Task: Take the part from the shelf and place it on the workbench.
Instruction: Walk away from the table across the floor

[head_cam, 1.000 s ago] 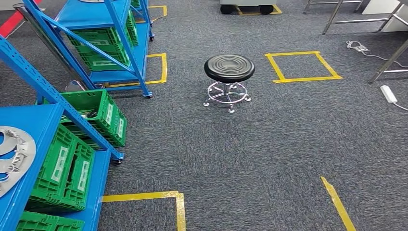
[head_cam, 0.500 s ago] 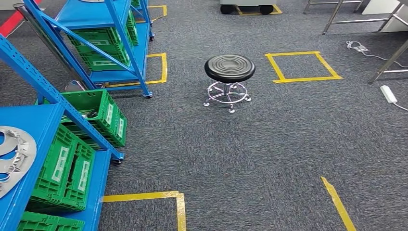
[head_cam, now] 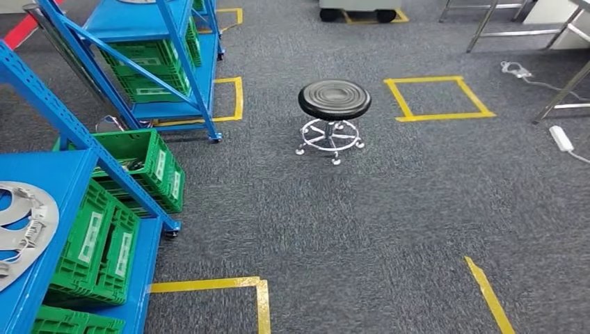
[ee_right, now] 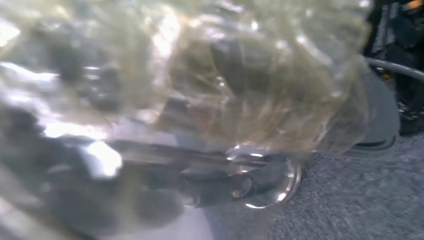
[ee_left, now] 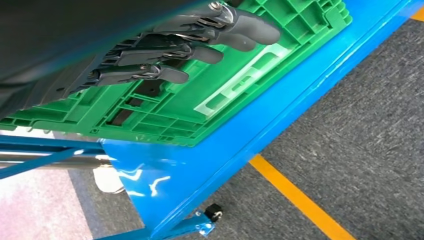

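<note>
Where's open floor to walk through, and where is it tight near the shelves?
Bare carpet runs wide between the near shelf and the yellow tape strip, in front of the black stool. Another free patch lies inside the taped square beyond it. Tight spots: green crates pack the shelf's lower level, and the left robot hand hangs close beside one.

head view nudged leftward, more of the silver part (head_cam: 24, 226) on the shelf (head_cam: 59, 170) showing

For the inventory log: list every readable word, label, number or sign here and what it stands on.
No text can be read.
Pale labels on the green crates: too small in the head view.
Label panel on the crate by the left wrist: blank or illegible.
Yellow floor tape: plain outlines, no lettering.
</note>
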`<state>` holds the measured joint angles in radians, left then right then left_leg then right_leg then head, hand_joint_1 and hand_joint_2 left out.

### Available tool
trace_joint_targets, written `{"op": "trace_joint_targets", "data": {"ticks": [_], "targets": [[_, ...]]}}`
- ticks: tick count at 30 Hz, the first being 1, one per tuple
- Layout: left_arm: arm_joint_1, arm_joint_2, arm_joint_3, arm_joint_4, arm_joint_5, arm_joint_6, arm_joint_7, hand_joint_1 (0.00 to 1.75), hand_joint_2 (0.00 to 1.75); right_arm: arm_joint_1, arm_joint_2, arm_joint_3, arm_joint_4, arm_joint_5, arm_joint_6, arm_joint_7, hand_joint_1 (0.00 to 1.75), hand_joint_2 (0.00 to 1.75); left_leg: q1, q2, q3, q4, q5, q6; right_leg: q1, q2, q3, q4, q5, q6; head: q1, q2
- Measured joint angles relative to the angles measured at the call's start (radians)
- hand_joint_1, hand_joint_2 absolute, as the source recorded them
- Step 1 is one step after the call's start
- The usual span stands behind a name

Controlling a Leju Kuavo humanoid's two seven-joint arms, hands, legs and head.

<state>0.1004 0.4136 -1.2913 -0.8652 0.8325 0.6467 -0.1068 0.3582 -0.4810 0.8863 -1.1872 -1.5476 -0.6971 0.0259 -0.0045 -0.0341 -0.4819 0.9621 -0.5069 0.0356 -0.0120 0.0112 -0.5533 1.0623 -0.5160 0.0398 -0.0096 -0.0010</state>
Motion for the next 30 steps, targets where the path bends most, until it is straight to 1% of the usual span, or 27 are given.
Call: {"op": "trace_joint_targets", "data": {"ticks": [1,3,4,5,6,7,8,9,10,12,13,14,15,16,18,19,20,21,22,23,24,25,26,27,28,29,30], "targets": [[0.0,-0.001,0.0,0.0,0.002,0.0,0.0,0.0,0.0,-0.001,0.0,0.0,0.0,0.0,0.0,0.001,0.0,0.0,0.001,0.0,0.003,-0.002,0.001,0.0,0.0,-0.001,-0.024,0.045,-0.03,0.002,0.003,0.0],[0.001,-0.002,0.0,0.0,0.004,0.0,-0.001,0.0,0.0,-0.001,0.0,0.0,0.0,0.0,0.0,0.002,0.0,0.0,0.002,0.001,0.004,-0.002,-0.002,-0.001,-0.002,-0.001,-0.087,0.164,-0.09,0.008,0.006,0.0],[0.002,-0.003,0.0,0.0,0.005,0.0,-0.001,0.0,0.0,-0.001,0.0,0.0,0.0,0.0,0.0,0.002,0.0,0.0,0.002,0.001,0.006,-0.001,-0.004,-0.002,-0.003,-0.002,-0.111,0.206,-0.104,0.01,0.006,0.0],[0.002,-0.003,-0.001,0.0,0.006,0.0,-0.001,0.0,0.0,0.0,0.0,0.0,0.0,0.0,0.0,0.003,0.0,0.0,0.004,0.001,0.009,-0.001,-0.007,-0.005,-0.004,-0.002,-0.12,0.216,-0.099,0.013,0.006,0.0],[0.003,-0.004,-0.001,0.0,0.006,0.0,-0.001,0.0,0.0,0.0,0.0,0.001,0.0,0.0,0.0,0.004,0.0,0.0,0.006,0.001,0.016,-0.001,-0.012,-0.01,-0.007,-0.002,-0.109,0.186,-0.072,0.015,0.006,0.0],[0.003,-0.004,-0.001,0.0,0.006,0.0,-0.001,0.0,0.0,0.001,0.0,0.001,0.0,0.0,0.0,0.006,0.0,0.0,0.009,0.0,0.025,0.0,-0.019,-0.015,-0.01,-0.002,-0.082,0.123,-0.031,0.018,0.006,0.0],[0.004,-0.004,-0.001,0.001,0.006,0.0,-0.002,0.0,0.0,0.0,0.0,0.001,0.0,0.0,0.0,0.007,0.0,0.0,0.011,-0.001,0.035,0.0,-0.026,-0.022,-0.011,0.001,-0.05,0.059,0.0,0.021,0.007,0.0],[0.004,-0.004,-0.001,0.001,0.006,0.0,-0.002,0.0,0.0,-0.001,0.001,0.001,0.0,0.0,0.0,0.007,0.0,0.0,0.013,-0.002,0.042,0.002,-0.034,-0.03,-0.011,0.002,-0.025,0.002,0.01,0.018,0.009,0.0],[0.003,-0.004,-0.001,0.002,0.006,0.0,-0.003,0.0,0.0,-0.002,0.002,0.001,0.001,0.0,0.0,0.004,0.0,0.0,0.014,-0.002,0.045,0.004,-0.04,-0.038,-0.009,0.004,-0.007,-0.029,0.009,0.01,0.012,0.0],[0.0,-0.002,-0.002,0.002,0.007,0.0,-0.004,0.0,0.0,-0.001,0.003,0.001,0.002,0.0,0.0,0.0,0.0,0.0,0.014,-0.003,0.047,0.011,-0.048,-0.051,-0.004,0.003,0.002,-0.041,-0.009,-0.015,0.015,0.0],[0.0,-0.001,-0.002,0.003,0.006,0.0,-0.005,0.0,0.0,0.0,0.003,0.001,0.002,0.0,0.0,-0.001,0.0,0.0,0.014,-0.002,0.047,0.016,-0.049,-0.055,-0.004,0.002,0.009,-0.041,-0.006,-0.026,0.013,0.0],[0.0,-0.001,-0.002,0.003,0.006,0.0,-0.005,0.0,0.0,0.002,0.003,0.001,0.003,0.0,0.0,0.0,0.0,0.0,0.015,0.001,0.043,0.033,-0.05,-0.058,-0.004,0.0,0.015,-0.042,-0.007,-0.033,0.01,0.0],[-0.001,0.0,-0.002,0.003,0.006,0.0,-0.006,0.0,0.0,0.003,0.003,0.001,0.003,0.0,0.0,0.001,0.0,0.0,0.015,0.007,0.026,0.069,-0.054,-0.061,-0.004,-0.002,0.026,-0.044,-0.011,-0.039,0.007,0.0],[-0.002,0.0,-0.002,0.003,0.006,0.0,-0.006,0.0,0.0,0.003,0.003,0.001,0.003,0.0,0.0,0.001,0.0,0.0,0.015,0.014,-0.005,0.124,-0.067,-0.064,-0.003,-0.005,0.034,-0.046,-0.017,-0.045,0.004,0.0],[-0.003,0.0,-0.002,0.003,0.006,0.0,-0.007,0.0,0.0,0.003,0.003,0.001,0.003,0.0,0.0,0.0,0.0,0.0,0.015,0.022,-0.096,0.263,-0.118,-0.068,0.002,-0.01,0.049,-0.047,-0.033,-0.052,-0.001,0.0],[-0.003,0.0,-0.002,0.003,0.006,0.0,-0.007,0.0,0.0,0.004,0.003,0.001,0.003,0.0,0.0,0.0,0.0,0.0,0.014,0.023,-0.138,0.314,-0.142,-0.067,0.005,-0.011,0.059,-0.047,-0.043,-0.054,-0.002,0.0],[-0.001,-0.001,-0.003,0.003,0.006,0.0,-0.007,0.0,0.0,0.005,0.003,0.001,0.003,0.0,0.0,0.0,0.0,0.0,0.014,0.023,-0.167,0.338,-0.151,-0.064,0.008,-0.012,0.069,-0.047,-0.054,-0.055,-0.004,0.0],[0.0,-0.001,-0.003,0.003,0.006,0.0,-0.007,0.0,0.0,0.005,0.003,0.001,0.003,0.0,0.0,0.0,0.0,0.0,0.011,0.023,-0.181,0.33,-0.14,-0.058,0.012,-0.012,0.082,-0.048,-0.066,-0.055,-0.004,0.0],[0.002,-0.001,-0.003,0.003,0.006,0.0,-0.007,0.0,0.0,0.006,0.003,0.001,0.003,0.0,0.0,0.0,0.0,0.0,0.008,0.024,-0.182,0.292,-0.107,-0.048,0.015,-0.014,0.098,-0.048,-0.079,-0.056,-0.005,0.0],[0.002,-0.001,-0.004,0.003,0.006,0.0,-0.007,0.0,0.0,0.007,0.003,0.001,0.003,0.0,0.0,0.0,0.0,0.0,0.001,0.025,-0.176,0.237,-0.053,-0.035,0.017,-0.015,0.112,-0.05,-0.092,-0.057,-0.005,0.0],[0.003,0.0,-0.004,0.003,0.006,0.0,-0.008,0.0,0.0,0.007,0.004,0.001,0.003,0.0,0.0,-0.001,0.0,0.0,-0.008,0.028,-0.17,0.185,-0.008,-0.023,0.019,-0.017,0.128,-0.05,-0.106,-0.057,-0.003,0.0],[0.004,0.002,-0.004,0.003,0.006,0.0,-0.009,0.0,0.0,0.006,0.004,0.001,0.003,0.0,0.0,-0.004,0.0,0.0,-0.016,0.031,-0.163,0.144,0.023,-0.014,0.02,-0.018,0.14,-0.052,-0.118,-0.055,-0.002,0.0],[0.004,0.004,-0.004,0.003,0.006,0.0,-0.01,0.0,0.0,0.006,0.005,0.001,0.004,0.0,0.0,-0.008,0.0,0.0,-0.022,0.033,-0.16,0.121,0.042,-0.008,0.019,-0.019,0.15,-0.053,-0.126,-0.051,-0.002,0.0],[0.005,0.006,-0.005,0.003,0.006,0.0,-0.011,0.0,0.0,0.005,0.006,0.001,0.004,0.0,0.0,-0.012,0.0,0.0,-0.027,0.034,-0.155,0.112,0.04,-0.006,0.02,-0.019,0.161,-0.053,-0.129,-0.045,-0.002,0.0],[0.005,0.007,-0.005,0.003,0.005,0.0,-0.012,0.0,0.0,0.004,0.006,0.001,0.004,0.0,0.0,-0.016,0.0,0.0,-0.027,0.033,-0.145,0.104,0.039,-0.005,0.018,-0.02,0.166,-0.052,-0.127,-0.039,-0.003,0.0],[0.006,0.009,-0.005,0.003,0.003,0.0,-0.013,0.0,0.0,0.003,0.006,0.001,0.004,0.0,0.0,-0.016,0.0,0.0,-0.025,0.033,-0.133,0.094,0.042,-0.002,0.018,-0.02,0.166,-0.038,-0.122,-0.033,-0.003,0.0],[0.005,0.01,-0.005,0.004,-0.001,0.0,-0.015,0.0,0.0,0.002,0.007,0.001,0.004,0.0,0.0,-0.016,0.0,0.0,-0.023,0.032,-0.119,0.082,0.04,0.002,0.017,-0.019,0.152,-0.006,-0.119,-0.028,-0.002,0.0]]}}
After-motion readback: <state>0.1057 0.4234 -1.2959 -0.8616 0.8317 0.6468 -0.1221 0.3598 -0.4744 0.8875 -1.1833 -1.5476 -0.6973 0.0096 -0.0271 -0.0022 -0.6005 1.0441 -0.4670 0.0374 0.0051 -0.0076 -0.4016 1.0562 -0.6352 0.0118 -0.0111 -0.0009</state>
